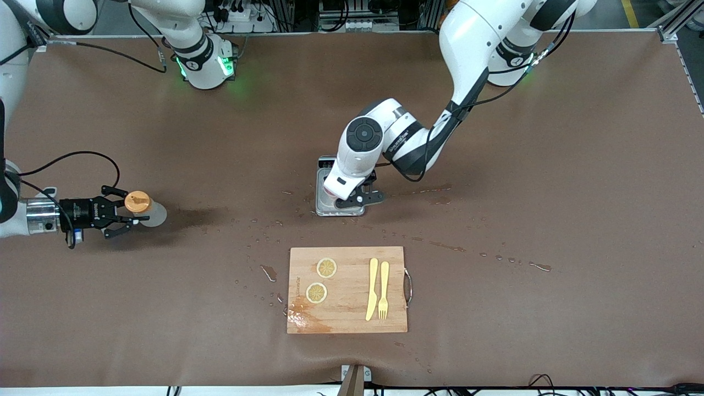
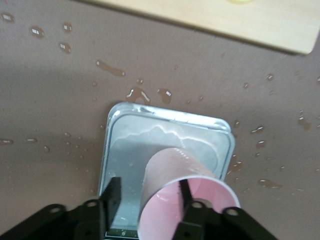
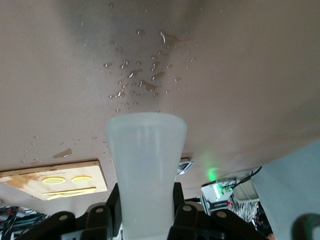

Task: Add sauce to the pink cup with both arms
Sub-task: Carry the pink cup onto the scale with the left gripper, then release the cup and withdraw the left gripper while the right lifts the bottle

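The pink cup (image 2: 170, 175) stands on the silver scale (image 2: 120, 130) near the table's middle. In the front view the left arm's wrist hides all but a sliver of the cup (image 1: 330, 191). My left gripper (image 2: 149, 185) is open, with one finger (image 2: 183, 192) inside the cup and the other outside, clear of the wall. It hangs over the scale (image 1: 324, 208) in the front view (image 1: 360, 197). My right gripper (image 1: 135, 213) is shut on the sauce bottle (image 1: 155, 214) and holds it above the table at the right arm's end. The orange cap (image 1: 137, 202) is by the fingers. The bottle's whitish body (image 3: 145, 150) fills the right wrist view between the gripper's (image 3: 146, 210) fingers.
A wooden cutting board (image 1: 346, 313) lies nearer the front camera than the scale. On it are two lemon slices (image 1: 326, 268), a yellow knife (image 1: 372, 289) and a yellow fork (image 1: 383, 289). Water drops and smears (image 1: 264, 231) dot the brown table around the scale and board.
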Robot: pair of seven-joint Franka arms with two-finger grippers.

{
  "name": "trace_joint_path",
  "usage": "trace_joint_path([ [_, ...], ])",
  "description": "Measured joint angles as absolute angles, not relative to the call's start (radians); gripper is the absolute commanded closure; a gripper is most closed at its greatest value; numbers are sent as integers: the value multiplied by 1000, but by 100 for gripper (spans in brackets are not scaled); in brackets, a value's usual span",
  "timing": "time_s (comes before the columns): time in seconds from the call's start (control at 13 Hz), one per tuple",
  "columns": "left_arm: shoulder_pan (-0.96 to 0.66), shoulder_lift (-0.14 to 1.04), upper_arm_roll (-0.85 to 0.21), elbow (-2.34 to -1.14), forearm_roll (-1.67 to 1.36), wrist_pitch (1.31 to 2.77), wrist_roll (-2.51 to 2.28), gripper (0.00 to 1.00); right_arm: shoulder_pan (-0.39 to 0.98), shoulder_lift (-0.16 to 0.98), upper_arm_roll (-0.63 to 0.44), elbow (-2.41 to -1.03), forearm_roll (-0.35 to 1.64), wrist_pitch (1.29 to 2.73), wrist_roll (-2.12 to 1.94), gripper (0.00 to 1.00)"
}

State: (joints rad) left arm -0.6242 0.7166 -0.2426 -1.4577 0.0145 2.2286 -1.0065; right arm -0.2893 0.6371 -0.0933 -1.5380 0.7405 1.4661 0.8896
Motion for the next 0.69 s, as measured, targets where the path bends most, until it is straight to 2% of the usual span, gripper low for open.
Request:
trace_joint_path([
  [0.31, -610, 666, -234, -1446, 25, 2214, -993, 0, -246, 596, -94, -1538, 709, 1490, 968, 60],
  [0.69, -465, 524, -230, -1440, 27, 2024, -784, 0, -147, 541, -93, -1538, 652, 1522, 1117, 59],
])
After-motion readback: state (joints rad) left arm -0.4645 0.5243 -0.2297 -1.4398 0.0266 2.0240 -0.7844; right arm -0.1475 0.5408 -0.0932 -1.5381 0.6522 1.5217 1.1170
